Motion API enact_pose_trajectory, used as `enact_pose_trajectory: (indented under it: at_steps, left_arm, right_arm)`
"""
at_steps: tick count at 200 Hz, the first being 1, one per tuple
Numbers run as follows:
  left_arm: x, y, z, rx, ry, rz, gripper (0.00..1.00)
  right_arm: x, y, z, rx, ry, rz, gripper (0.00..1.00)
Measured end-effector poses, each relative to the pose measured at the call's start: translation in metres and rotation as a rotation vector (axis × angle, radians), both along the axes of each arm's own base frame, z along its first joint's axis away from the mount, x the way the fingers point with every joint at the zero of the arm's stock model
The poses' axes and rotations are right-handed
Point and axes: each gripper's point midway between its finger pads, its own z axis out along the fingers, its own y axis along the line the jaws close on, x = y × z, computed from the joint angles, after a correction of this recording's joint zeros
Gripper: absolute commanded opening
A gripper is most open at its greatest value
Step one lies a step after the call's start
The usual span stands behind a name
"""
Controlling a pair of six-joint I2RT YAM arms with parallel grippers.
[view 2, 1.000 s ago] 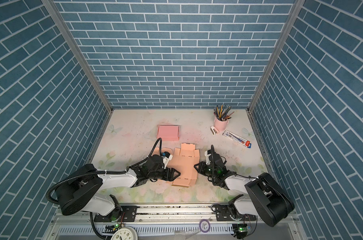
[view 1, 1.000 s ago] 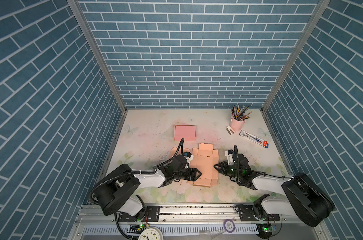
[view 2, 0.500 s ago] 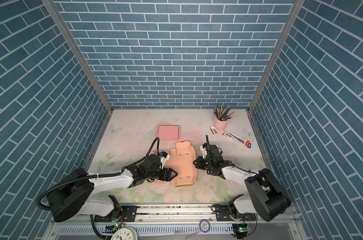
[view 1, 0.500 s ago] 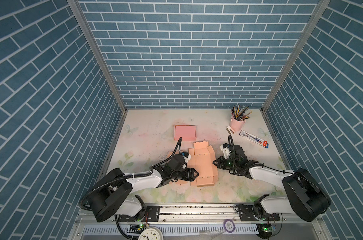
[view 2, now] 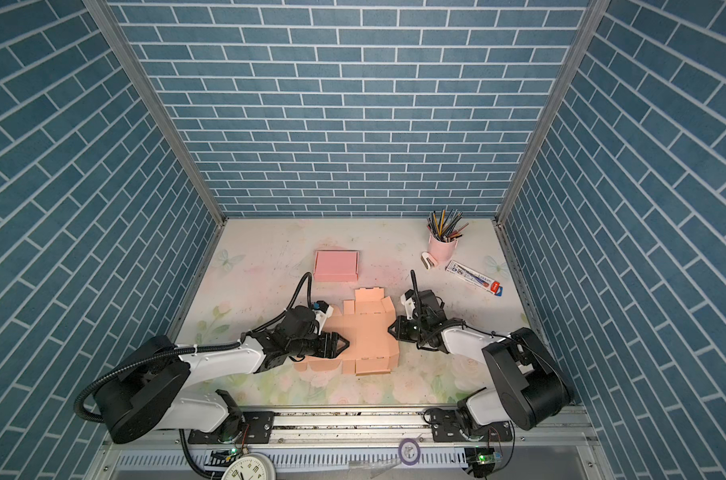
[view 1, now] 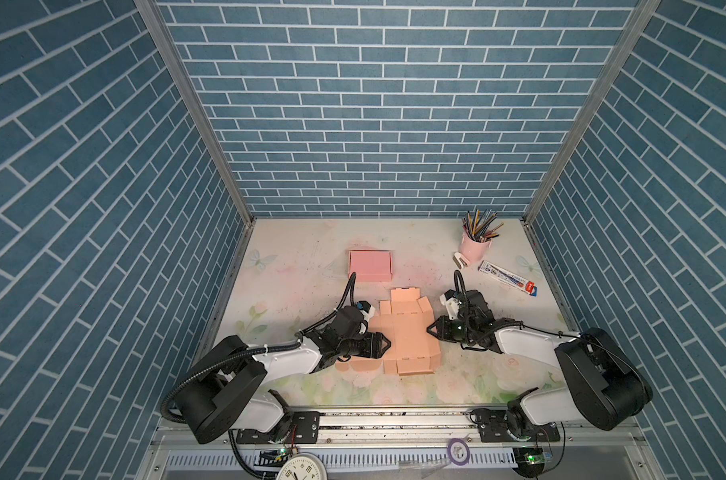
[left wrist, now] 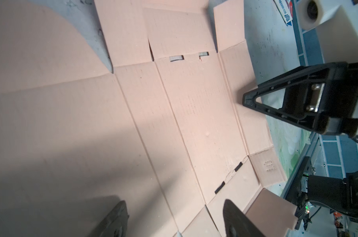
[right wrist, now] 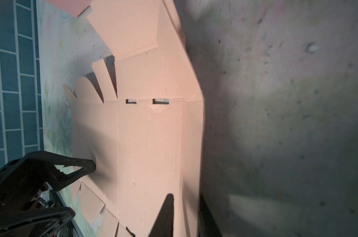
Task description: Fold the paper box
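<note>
The left claw (view 1: pixel 384 344) hangs spread wide, grasping nothing, its tips low over the middle of the paper box (view 1: pixel 409 332). The box lies as a flat, unfolded peach sheet on the worktop (view 1: pixel 294 266), between this claw and the right claw (view 1: pixel 429 329). The right claw sits opposite, at the sheet's edge, jaws nearly together on either side of the edge flap. Whether they truly pinch the flap or only straddle it I cannot tell, since the right wrist view shows the tips only dark and blurred.

I'd judge the sheet light and thin. It looks stiff across each panel, willing to bend only along its scored creases, and likely to skate on the smooth worktop if pushed unpinned. The sensible hold looks to be an outer flap close to its crease, with the other claw pressing the centre panel down. The slots (right wrist: pixel 160 101) and small tabs look easy to tear.

The left arm (view 1: pixel 282 359) covers the sheet behind its claw in both top views, so flaps there are partly lost. The flaps beyond both claws seem to lift a little; how far is hard to judge. Further beyond the left claw lies a pink box (view 1: pixel 369 266), seemingly folded already. Beyond the right claw stand a pink cup of pencils (view 1: pixel 475 247) and a long packet (view 1: pixel 506 277), its lettering too small to read.
</note>
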Motion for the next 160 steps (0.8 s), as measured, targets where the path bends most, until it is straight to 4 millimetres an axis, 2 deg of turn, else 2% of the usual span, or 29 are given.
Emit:
enact_pose_trajectory:
  at_steps: [25, 54, 89, 107, 128, 160]
  left_arm:
    - [0.001, -0.001, 0.0, -0.006, -0.003, -0.002, 0.74]
    - [0.0, -0.002, 0.0, -0.006, -0.002, -0.005, 0.74]
    - [0.0, 0.0, 0.003, 0.012, 0.0, -0.012, 0.73]
    - [0.002, 0.0, 0.009, 0.011, -0.006, -0.012, 0.62]
    - [0.012, -0.007, 0.025, -0.008, -0.036, -0.019, 0.42]
    - [0.039, -0.022, 0.057, -0.064, -0.097, -0.006, 0.22]
  right_arm:
    - [-0.009, -0.003, -0.005, 0.009, 0.022, -0.01, 0.1]
    - [-0.009, -0.001, 0.0, 0.029, 0.026, -0.016, 0.01]
    - [-0.005, 0.002, 0.015, 0.001, 0.009, 0.003, 0.0]
    - [0.002, 0.007, 0.03, -0.026, -0.031, 0.026, 0.0]
    - [0.006, 0.014, 0.047, -0.049, -0.08, 0.066, 0.0]
    - [0.0, 0.017, 0.05, -0.098, -0.088, 0.106, 0.0]
